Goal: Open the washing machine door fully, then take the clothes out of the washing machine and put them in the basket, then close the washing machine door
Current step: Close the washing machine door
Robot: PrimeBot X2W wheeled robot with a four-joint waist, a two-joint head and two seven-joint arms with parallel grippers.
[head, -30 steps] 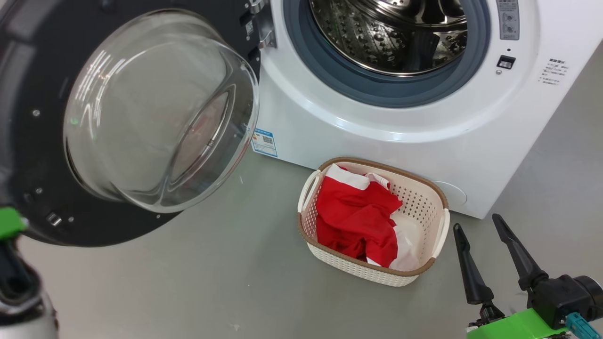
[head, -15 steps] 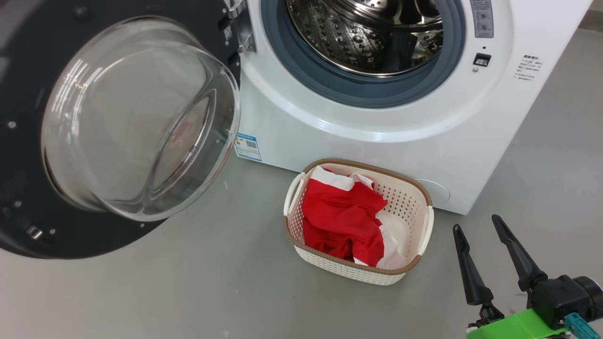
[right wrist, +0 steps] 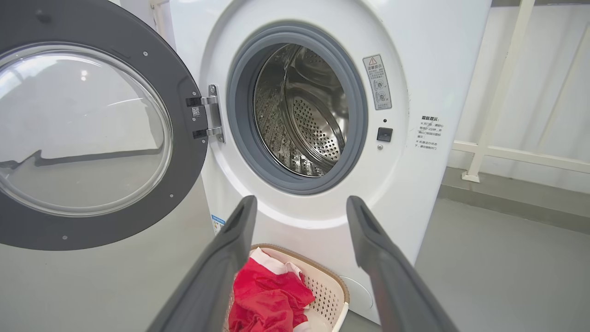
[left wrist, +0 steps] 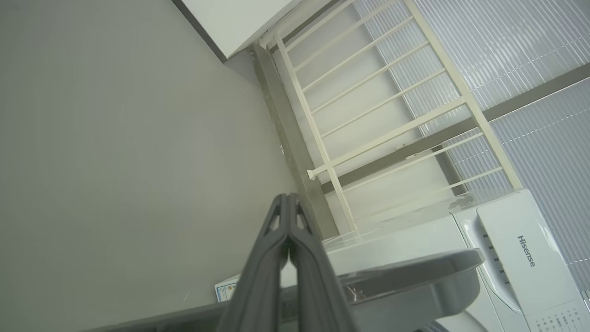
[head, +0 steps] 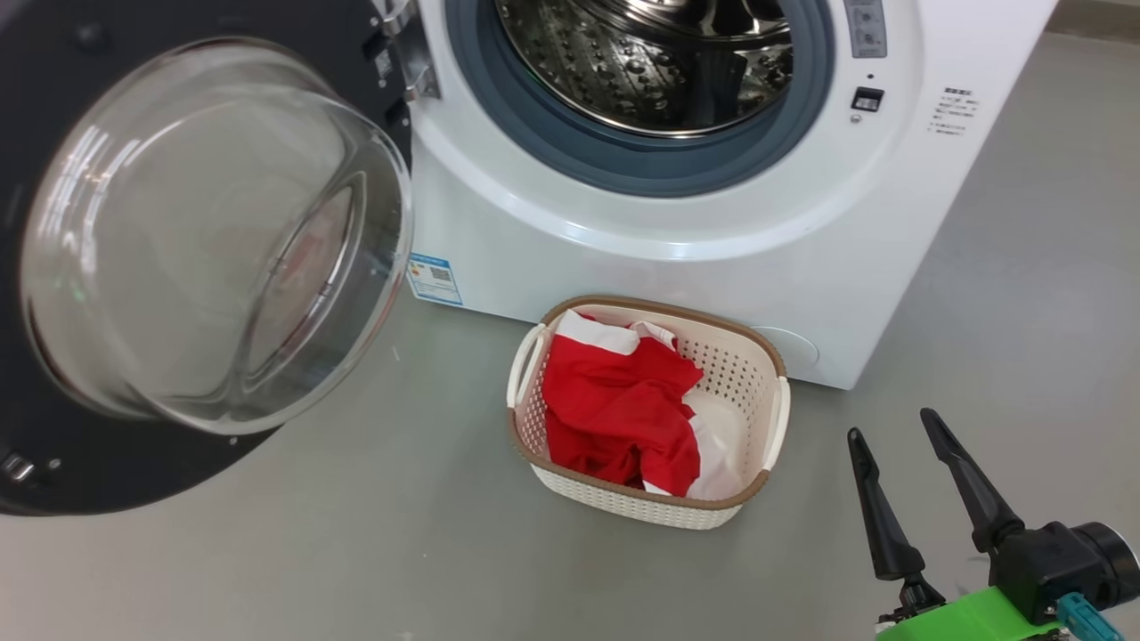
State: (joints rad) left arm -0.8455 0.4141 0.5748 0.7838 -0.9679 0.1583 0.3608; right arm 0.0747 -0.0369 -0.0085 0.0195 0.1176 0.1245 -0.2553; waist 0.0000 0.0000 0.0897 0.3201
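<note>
Head view: the washing machine door [head: 205, 240] stands wide open at the left of the washing machine [head: 677, 258]. The clothes [head: 614, 409] lie in the basket [head: 641, 507], which stands on the floor just in front of the machine. The right gripper [head: 891, 422] hovers near the basket with its jaws spread and empty.

Left wrist view: the left gripper [left wrist: 288, 197] has its fingers pressed together on nothing, close above the edge of the door.

Right wrist view: the drum [right wrist: 304, 120] looks empty as far as I can see, so I judge that closing the door is what remains.

The risk is a push on the smooth rim or the bulging glass. The closed fingers may slip off, and the door would then stop before it latches. An arm passing low could also knock the basket.
</note>
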